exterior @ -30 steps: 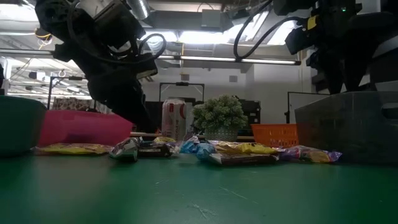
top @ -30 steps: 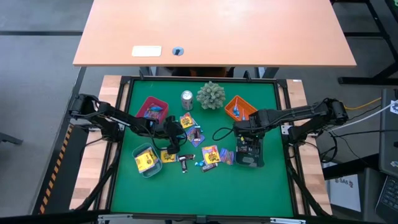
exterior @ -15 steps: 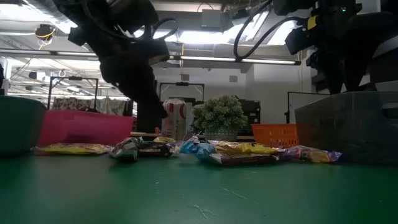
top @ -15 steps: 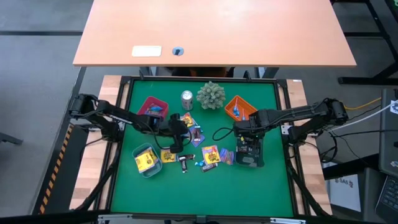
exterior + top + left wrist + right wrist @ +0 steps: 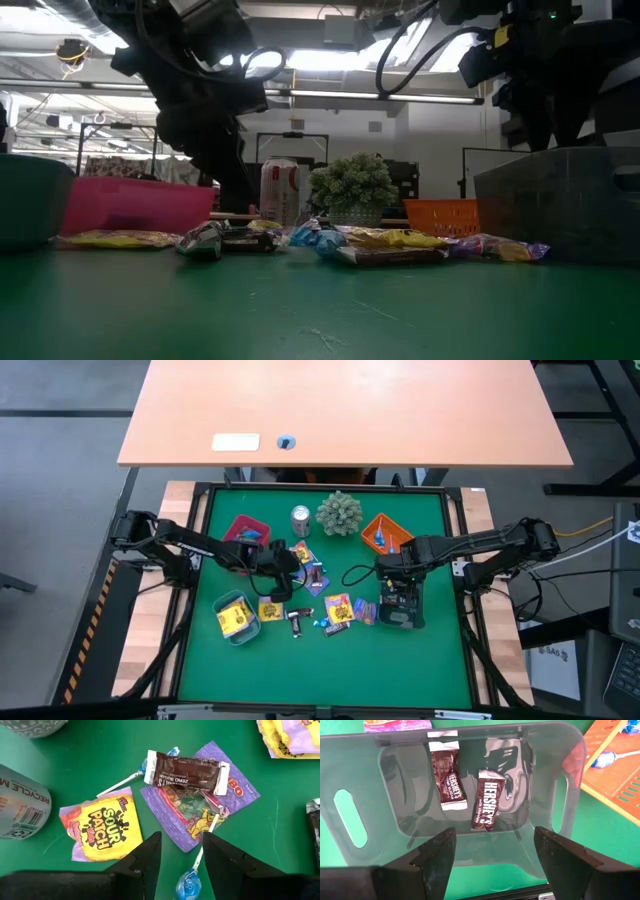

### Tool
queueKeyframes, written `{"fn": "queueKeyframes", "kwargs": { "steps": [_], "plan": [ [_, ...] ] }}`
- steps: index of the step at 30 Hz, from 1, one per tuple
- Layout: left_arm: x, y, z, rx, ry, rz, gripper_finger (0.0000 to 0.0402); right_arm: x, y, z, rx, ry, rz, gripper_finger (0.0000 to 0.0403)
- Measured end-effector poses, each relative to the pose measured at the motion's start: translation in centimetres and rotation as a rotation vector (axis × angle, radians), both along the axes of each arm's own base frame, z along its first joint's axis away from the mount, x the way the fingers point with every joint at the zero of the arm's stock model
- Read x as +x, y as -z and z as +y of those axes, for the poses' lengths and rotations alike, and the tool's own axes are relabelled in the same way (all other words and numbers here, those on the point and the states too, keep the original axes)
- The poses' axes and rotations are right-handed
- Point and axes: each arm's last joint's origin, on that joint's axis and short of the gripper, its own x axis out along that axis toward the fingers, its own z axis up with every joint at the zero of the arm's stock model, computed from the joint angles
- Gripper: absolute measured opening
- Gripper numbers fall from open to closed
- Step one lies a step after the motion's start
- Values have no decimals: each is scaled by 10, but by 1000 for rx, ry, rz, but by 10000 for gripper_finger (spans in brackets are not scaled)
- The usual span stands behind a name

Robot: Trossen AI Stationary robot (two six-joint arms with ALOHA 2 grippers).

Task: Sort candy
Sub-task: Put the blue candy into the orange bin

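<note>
- Left wrist view: the left gripper (image 5: 179, 851) has its fingers spread and empty, pointing down at a small heap of candy. Between the tips lies a blue lollipop (image 5: 188, 882); its stick runs up toward a purple gummy packet (image 5: 197, 812).
- A brown bar (image 5: 186, 770) lies across the top of that purple packet, with a second lollipop (image 5: 131, 772) poking out from under it at ten o'clock.
- A yellow packet (image 5: 102, 826) sits just beside the heap at eight o'clock, and the can (image 5: 22, 805) stands farther out the same way.
- High view: the left gripper (image 5: 281, 568) has hardly moved in the last second; it is still over the loose sweets left of the mat's middle. It carries nothing, so I judge this as lining up a fresh pick, most likely the lollipop or the bar.
- Right wrist view: the right gripper (image 5: 493, 851) is spread wide and empty over the grey bin (image 5: 568, 785), where two chocolate bars (image 5: 449, 782) already lie. It has not moved in the last second.
- High view: the orange tray (image 5: 378, 530) sits at one o'clock, the teal bin (image 5: 233, 618) at eight o'clock with yellow packets in it. Several sweets are still loose at centre, so sorting is only partly done.
</note>
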Motion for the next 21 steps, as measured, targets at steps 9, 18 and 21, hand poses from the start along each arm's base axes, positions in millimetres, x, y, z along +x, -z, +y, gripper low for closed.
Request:
{"fn": "queueKeyframes", "kwargs": {
  "steps": [9,18,21],
  "plan": [
    [0,0,0,-10,0,-1,132,0,0,0,0,0,0,269],
    [5,25,-4,-42,7,84,132,0,0,0,0,0,-1,269],
    [6,34,-6,-44,15,116,132,0,0,0,1,0,-4,269]
  ]
}}
